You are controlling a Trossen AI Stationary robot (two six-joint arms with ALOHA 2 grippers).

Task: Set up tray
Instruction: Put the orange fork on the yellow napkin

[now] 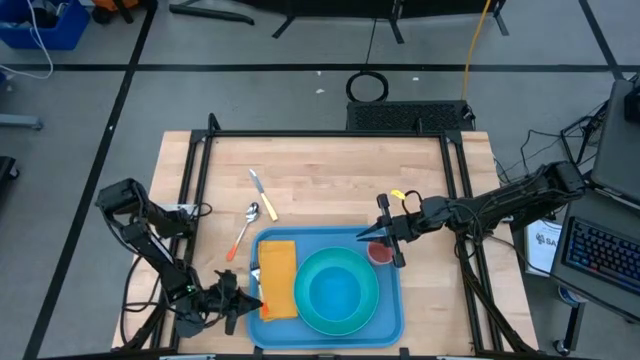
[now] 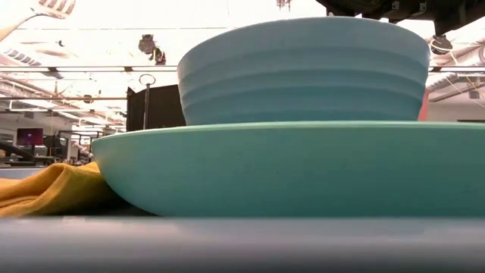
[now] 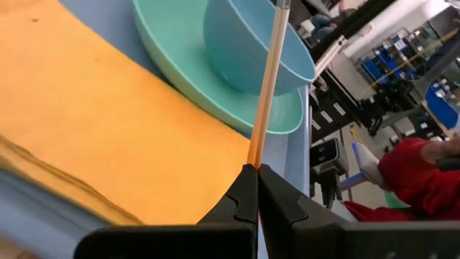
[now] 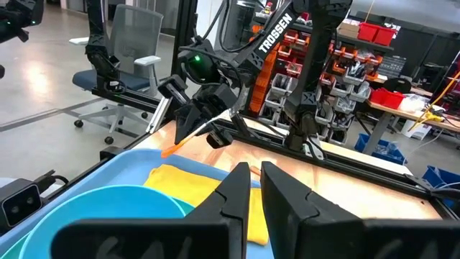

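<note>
The light-blue tray [image 1: 392,322] lies near the table's front edge. On it are a folded yellow napkin [image 1: 278,282] and a turquoise plate [image 1: 305,308] with a blue bowl [image 1: 337,290] standing in it. A red cup [image 1: 381,254] stands in the tray's far right corner. My left gripper [image 1: 243,300] is at the tray's left rim, shut on an orange-handled utensil [image 3: 267,79]. My right gripper [image 1: 392,248] hovers over the red cup. Its fingers [image 4: 241,180] stand almost together with nothing between them. My left gripper pinches the free end of the utensil's orange handle [image 3: 253,155] between its two fingertips. It comes from the table's near left, slanting slightly down. The utensil runs on from the fingertips above the napkin [image 3: 108,108], its metal part [image 3: 282,4] farthest from the fingers.
An orange-handled spoon [image 1: 245,228] and a yellow-handled knife [image 1: 262,193] lie on the wooden table beyond the tray's left end. Black frame rails run along the table's left and right sides. A person in red [image 3: 417,173] is beyond the table's front edge.
</note>
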